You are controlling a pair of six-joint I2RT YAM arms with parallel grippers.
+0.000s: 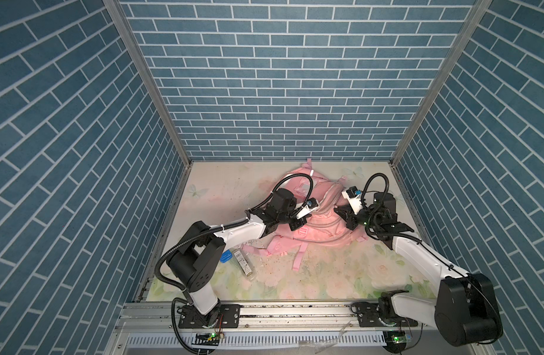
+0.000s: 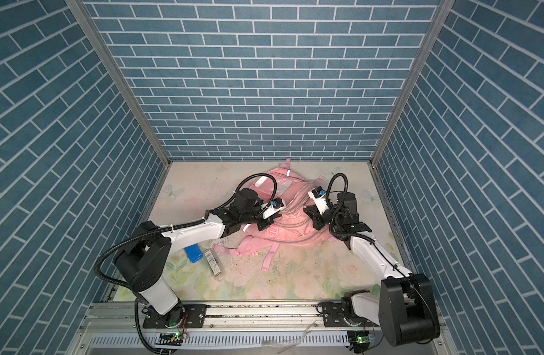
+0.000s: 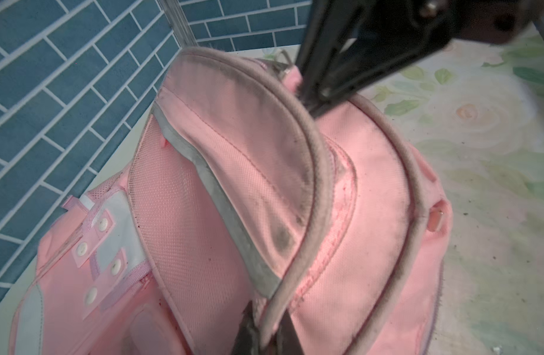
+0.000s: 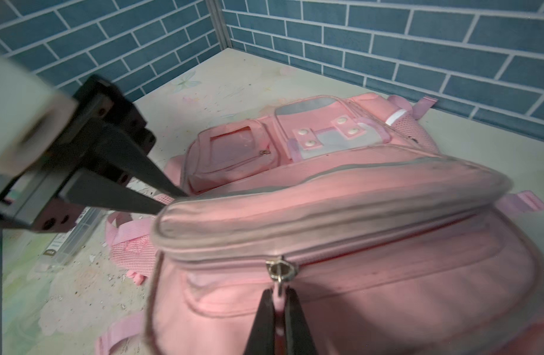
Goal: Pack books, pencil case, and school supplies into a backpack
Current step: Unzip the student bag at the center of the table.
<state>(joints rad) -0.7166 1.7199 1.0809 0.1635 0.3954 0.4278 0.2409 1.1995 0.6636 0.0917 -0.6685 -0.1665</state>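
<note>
The backpack [image 1: 321, 229], lying on the table [image 1: 341, 276] between both arms, is judged light, soft and floppy, so firm parts are best taken: the left gripper [image 3: 266, 335] is closed on its rim [image 3: 324, 184], the right gripper [image 4: 278, 325] on a zip pull [image 4: 279, 276].
</note>
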